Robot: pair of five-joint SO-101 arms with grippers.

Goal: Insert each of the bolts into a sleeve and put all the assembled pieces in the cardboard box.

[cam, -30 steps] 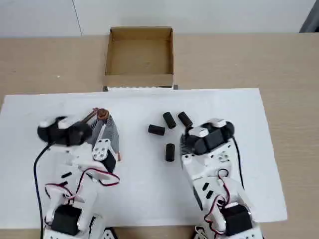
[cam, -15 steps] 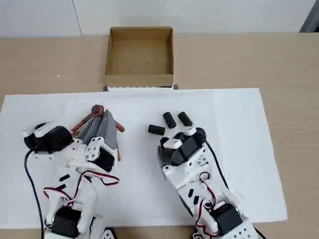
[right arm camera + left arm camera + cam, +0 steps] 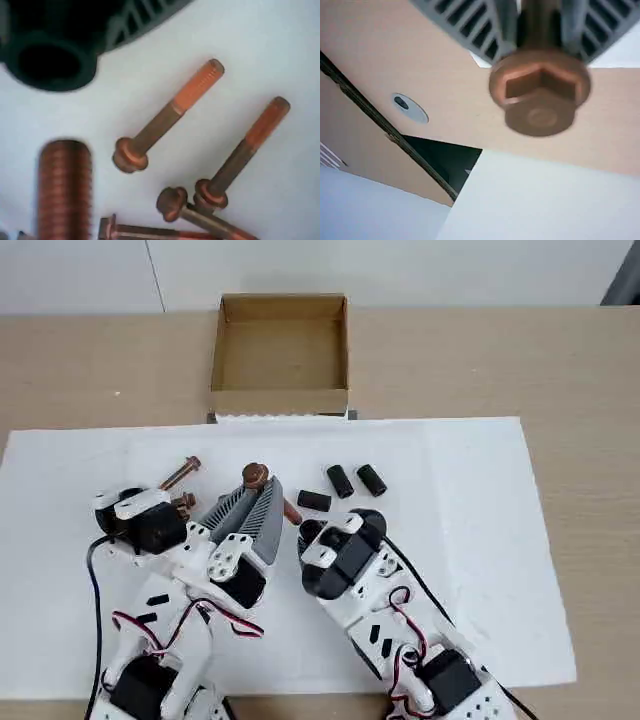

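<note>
My left gripper (image 3: pixel 257 492) is shut on a copper bolt (image 3: pixel 255 476); its hex head (image 3: pixel 540 95) sticks out past the grey fingers (image 3: pixel 465 20). The bolt's threaded end (image 3: pixel 65 190) points toward my right gripper (image 3: pixel 308 532), which is shut on a black sleeve (image 3: pixel 50 60), its bore facing the camera. The two meet at the middle of the white sheet. Three more black sleeves (image 3: pixel 340 480) lie just beyond them. Several loose bolts (image 3: pixel 165 117) lie on the sheet to the left (image 3: pixel 178 474). The open cardboard box (image 3: pixel 282 400) stands behind the sheet.
A large white paper sheet (image 3: pixel 470 500) covers the near part of the wooden table (image 3: pixel 560 360). Both arm bases sit at the front edge, with wires along the arms. The sheet's far right strip is bare.
My left gripper swung right with the bolt. My right arm moved left toward it with a sleeve taken from the sheet, so the two grippers now nearly meet.
</note>
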